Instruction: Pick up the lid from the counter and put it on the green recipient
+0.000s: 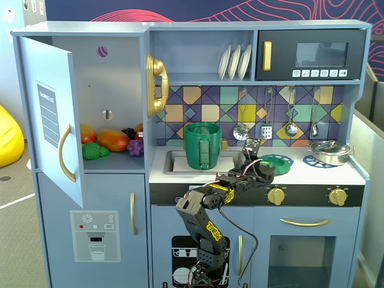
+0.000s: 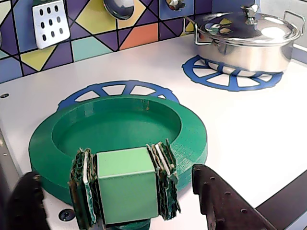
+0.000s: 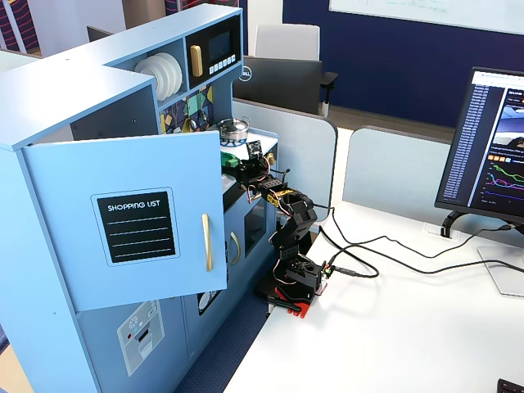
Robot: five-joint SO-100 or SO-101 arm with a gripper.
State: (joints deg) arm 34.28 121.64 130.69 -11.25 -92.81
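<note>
The lid [image 2: 120, 129] lies flat on the white worktop [image 2: 249, 124] of the toy kitchen, resting over the nearer blue burner ring [image 2: 117, 91], whose spokes show past its far edge at about 12 o'clock in the wrist view. In that view its light-green square tab [image 2: 127, 189] with ribbed sides sits at the lid's 6 o'clock edge, and the two dark fingers [image 2: 216, 201] of the end effector [image 2: 127, 206] stand spread wide on either side of the tab, neither one touching it. From the lid, the shiny metal pot [image 2: 249, 40] sits at about 2 o'clock on the second burner ring [image 2: 230, 76], well apart from it.

In a fixed view from the front, the green recipient [image 1: 203, 146] stands upright in the sink recess, at about 9 o'clock from the lid [image 1: 275, 162] and clearly apart from it. The arm reaches up from below the worktop edge, and its end effector [image 1: 259, 167] is at the lid's near left edge. The metal pot [image 1: 328, 151] is at 3 o'clock from the lid. White plates [image 1: 234, 62] stand on the shelf above, and toy fruit [image 1: 112, 140] lies in the open cupboard at left.

In a fixed view from the side, the arm [image 3: 286, 237] stands on a white desk, and the lid is too small to make out.
</note>
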